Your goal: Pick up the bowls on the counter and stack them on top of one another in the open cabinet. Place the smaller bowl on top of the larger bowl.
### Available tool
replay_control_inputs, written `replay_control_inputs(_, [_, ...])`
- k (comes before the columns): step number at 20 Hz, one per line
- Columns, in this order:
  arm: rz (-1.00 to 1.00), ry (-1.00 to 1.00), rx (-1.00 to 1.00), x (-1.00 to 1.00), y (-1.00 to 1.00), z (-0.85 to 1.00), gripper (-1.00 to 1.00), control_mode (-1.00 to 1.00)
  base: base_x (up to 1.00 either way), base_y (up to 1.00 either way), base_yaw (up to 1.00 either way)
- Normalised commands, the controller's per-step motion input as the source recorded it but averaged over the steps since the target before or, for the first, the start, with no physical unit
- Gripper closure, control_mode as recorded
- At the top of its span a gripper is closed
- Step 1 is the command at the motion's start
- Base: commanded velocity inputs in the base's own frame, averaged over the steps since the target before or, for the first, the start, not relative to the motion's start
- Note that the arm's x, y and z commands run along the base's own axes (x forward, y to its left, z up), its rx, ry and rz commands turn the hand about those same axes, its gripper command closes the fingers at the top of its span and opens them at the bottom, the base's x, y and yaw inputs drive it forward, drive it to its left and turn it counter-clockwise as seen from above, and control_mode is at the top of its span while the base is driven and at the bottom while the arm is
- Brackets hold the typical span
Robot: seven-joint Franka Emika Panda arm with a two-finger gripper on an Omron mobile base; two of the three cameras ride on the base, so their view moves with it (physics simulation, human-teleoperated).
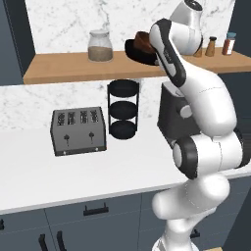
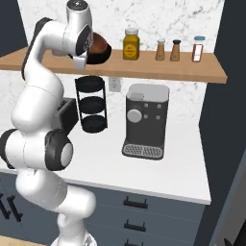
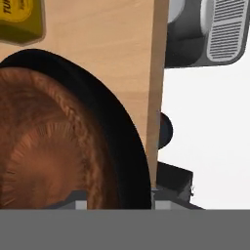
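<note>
Bowls first: the black bowl (image 1: 137, 53) sits on the shelf (image 1: 63, 66) at upper centre of the left base view, and the brown bowl (image 1: 143, 40) is nested inside it, partly behind the arm. In the right base view the pair appears at upper left, the black bowl (image 2: 103, 54) under the brown bowl (image 2: 98, 44), right beside the hand. The hand view looks down into them — the brown bowl (image 3: 44, 146) fills the left, ringed by the black bowl's (image 3: 122, 146) rim, with the shelf (image 3: 117, 53) board beyond and its edge running down the middle.

Going down in size: the coffee machine (image 2: 144, 120) stands at centre of the right base view, the toaster (image 1: 78, 130) at centre left of the left base view, the three-tier rack (image 1: 122, 109) beside it, and jars on the shelf, a yellow jar (image 2: 131, 44) among them.

The gripper (image 2: 79, 61) sits at the brown bowl's rim; its jaws are wide open, with the bowls' rims between them.

My judgement — the stack looks nearly done, so the risk lies in the retreat. If the fingers drag on the rim while lifting away, the brown bowl could tip out, or the black bowl could slide toward the shelf edge and fall to the counter (image 1: 29, 171).
</note>
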Motion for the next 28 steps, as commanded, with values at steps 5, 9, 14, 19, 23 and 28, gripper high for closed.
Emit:
replay_control_inputs(5, [-0.09, 0.00, -0.01, 1.00, 0.16, -0.17, 1.00, -1.00, 0.00, 0.00, 0.00])
replay_control_inputs(9, [-0.10, 0.00, -0.03, 0.61, 0.17, -0.11, -1.00, -1.00, 0.00, 0.00, 0.00])
replay_control_inputs(14, [0.00, -0.08, 0.01, -0.53, -0.09, -0.05, -1.00, -1.00, 0.00, 0.00, 0.00])
replay_control_inputs(19, [0.00, -0.34, 0.10, -1.00, -0.62, -0.53, -1.00, -1.00, 0.00, 0.00, 0.00])
replay_control_inputs(23, [0.00, -0.39, 0.09, -1.00, -0.79, -0.98, -1.00, -1.00, 0.00, 0.00, 0.00])
replay_control_inputs(28, [0.00, -0.36, 0.11, -1.00, -0.94, -1.00, -1.00, -1.00, 0.00, 0.00, 0.00])
